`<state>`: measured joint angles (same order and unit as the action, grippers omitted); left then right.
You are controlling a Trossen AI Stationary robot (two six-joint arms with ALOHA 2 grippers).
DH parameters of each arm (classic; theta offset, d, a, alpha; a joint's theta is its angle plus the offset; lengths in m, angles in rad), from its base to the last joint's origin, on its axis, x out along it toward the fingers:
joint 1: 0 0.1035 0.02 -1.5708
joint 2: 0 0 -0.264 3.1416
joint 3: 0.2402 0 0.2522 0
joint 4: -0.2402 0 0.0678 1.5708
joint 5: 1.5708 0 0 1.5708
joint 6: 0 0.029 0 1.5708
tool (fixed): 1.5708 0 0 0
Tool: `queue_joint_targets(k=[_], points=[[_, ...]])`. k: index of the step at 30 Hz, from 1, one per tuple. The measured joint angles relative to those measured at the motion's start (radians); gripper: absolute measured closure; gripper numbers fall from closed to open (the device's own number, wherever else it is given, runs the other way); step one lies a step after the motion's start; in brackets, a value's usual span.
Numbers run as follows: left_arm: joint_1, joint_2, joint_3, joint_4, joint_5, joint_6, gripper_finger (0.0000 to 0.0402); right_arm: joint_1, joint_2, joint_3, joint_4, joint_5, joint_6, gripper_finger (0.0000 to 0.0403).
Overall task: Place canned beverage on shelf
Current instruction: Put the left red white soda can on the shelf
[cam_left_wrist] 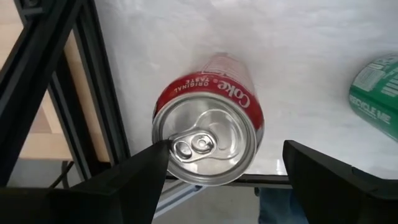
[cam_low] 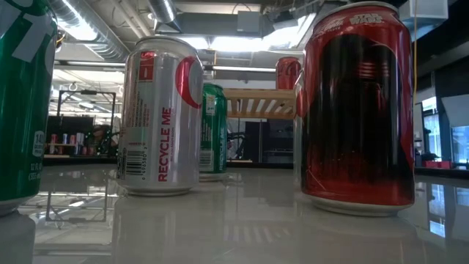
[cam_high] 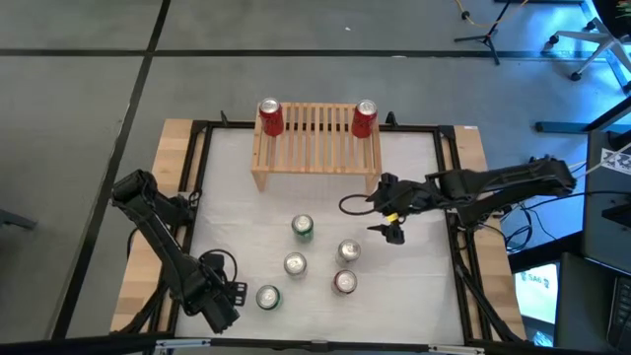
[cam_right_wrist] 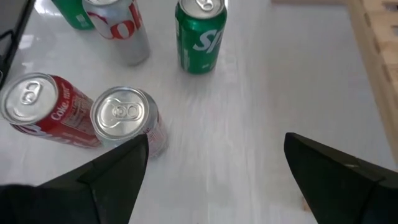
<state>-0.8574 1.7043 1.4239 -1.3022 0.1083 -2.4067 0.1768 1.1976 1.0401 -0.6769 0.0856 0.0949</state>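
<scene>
Overhead, you have the shelf (cam_high: 316, 143), a low light-wood slatted rack, at the far middle of the white table (cam_high: 237, 187). Two red cans stand upright on its slats, one at its left end (cam_high: 270, 116) and one at its right end (cam_high: 364, 119). Five loose cans stand upright on the table nearer you: a green one (cam_high: 303, 228), three in a cluster (cam_high: 295, 264) (cam_high: 348, 251) (cam_high: 344, 282), and one (cam_high: 267, 297) just beside the left gripper (cam_high: 229, 301) at the near left corner. The right gripper (cam_high: 392, 217) hovers right of the green can, near the shelf's right leg, well apart from every can.

At table level you see a silver-and-red can (cam_low: 159, 117), a dark red can (cam_low: 357, 110) and green cans (cam_low: 213, 130), all smooth glossy cylinders on a reflective top, with the shelf (cam_low: 258, 103) behind.

Your left wrist camera shows a red Coke can (cam_left_wrist: 210, 121) with a silver pull-tab lid, lying ahead of the spread fingers (cam_left_wrist: 134, 180), ungripped.

Your right wrist camera shows fingers (cam_right_wrist: 118, 171) apart and empty, with a silver-lidded can (cam_right_wrist: 127, 118), a red Coke can (cam_right_wrist: 43, 109) and a green can (cam_right_wrist: 200, 34) beyond.
</scene>
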Motion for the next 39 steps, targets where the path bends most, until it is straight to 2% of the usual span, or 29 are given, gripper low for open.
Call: queue_joint_targets(k=[12,19,30,39], points=[[0.0,-0.069,-0.003,0.005,-0.019,0.008,0.0097,0.0,0.027,0.0,-0.001,0.0,0.0,0.0033],[-0.008,-0.075,-0.003,-0.029,0.033,0.029,0.0097,0.0,0.027,0.0,-0.001,0.0,0.0,0.0033],[-0.033,-0.072,-0.003,-0.035,-0.02,0.027,0.0097,0.0,0.027,0.0,-0.002,0.0,0.0,0.0033],[-0.049,-0.072,-0.08,0.054,-0.022,0.076,0.0097,0.0,0.027,0.0,-0.002,0.0,0.0,0.0033]])
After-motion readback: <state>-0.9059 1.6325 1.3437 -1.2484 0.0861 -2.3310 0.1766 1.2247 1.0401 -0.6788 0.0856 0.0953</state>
